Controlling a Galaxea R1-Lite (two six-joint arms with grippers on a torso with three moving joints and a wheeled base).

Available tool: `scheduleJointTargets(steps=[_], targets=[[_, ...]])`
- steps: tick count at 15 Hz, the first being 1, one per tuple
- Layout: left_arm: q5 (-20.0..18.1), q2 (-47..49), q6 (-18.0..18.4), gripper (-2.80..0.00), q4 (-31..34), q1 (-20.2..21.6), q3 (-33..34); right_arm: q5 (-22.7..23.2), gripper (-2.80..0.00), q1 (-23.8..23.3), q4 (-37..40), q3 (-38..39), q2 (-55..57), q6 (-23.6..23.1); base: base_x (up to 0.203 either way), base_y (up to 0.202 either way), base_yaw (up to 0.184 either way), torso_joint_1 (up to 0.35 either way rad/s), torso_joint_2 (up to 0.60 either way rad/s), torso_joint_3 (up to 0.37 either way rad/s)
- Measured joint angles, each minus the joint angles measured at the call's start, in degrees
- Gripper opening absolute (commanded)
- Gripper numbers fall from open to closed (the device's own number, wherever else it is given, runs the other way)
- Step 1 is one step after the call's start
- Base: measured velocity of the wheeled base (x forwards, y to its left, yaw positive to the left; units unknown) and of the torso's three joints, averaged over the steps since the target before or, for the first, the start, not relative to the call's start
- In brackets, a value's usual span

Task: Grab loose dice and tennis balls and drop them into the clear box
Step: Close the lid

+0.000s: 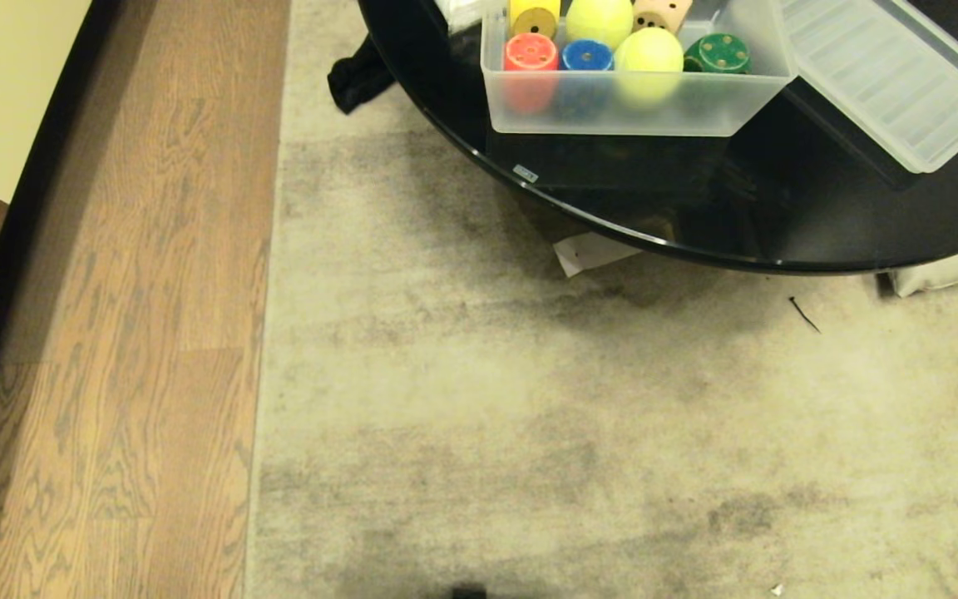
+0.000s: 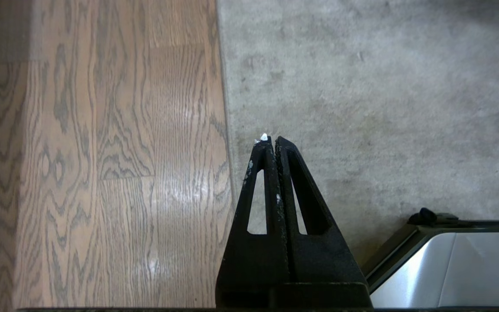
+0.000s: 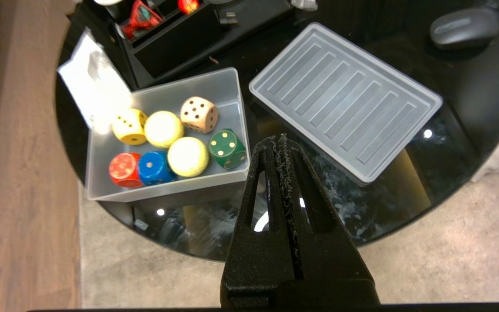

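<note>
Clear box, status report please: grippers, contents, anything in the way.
Left gripper shut, empty, over floor. Right gripper shut, empty, above table. Clear box holds five dice, two tennis balls; lid off, beside it. No obstruction seen.

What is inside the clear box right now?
The clear box holds five dice, yellow, cream, green, red and blue, plus two tennis balls. Anything beneath them is hidden.

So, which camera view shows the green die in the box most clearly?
The right wrist view: it looks down into the clear box, so the green die shows two faces with yellow pips. The head view catches it only near the top edge, partly behind the box wall. The left wrist view doesn't show the box.
</note>
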Motion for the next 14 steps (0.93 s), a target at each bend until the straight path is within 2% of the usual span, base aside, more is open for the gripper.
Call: scheduleJointTargets(steps=[7,14], targets=[[-0.02,0.0,-0.01,-2.8,0.0,0.02,0.0,-0.15,-2.8,-0.06,2.59,0.86,0.04,-0.16,0.0,0.0,0.0,0.0,0.0,0.202],[-0.02,0.0,0.0,-2.8,-0.02,0.0,0.0,-0.64,-2.8,-0.09,2.56,7.81,0.13,-1.89,0.0,0.0,0.0,0.004,0.0,0.201]])
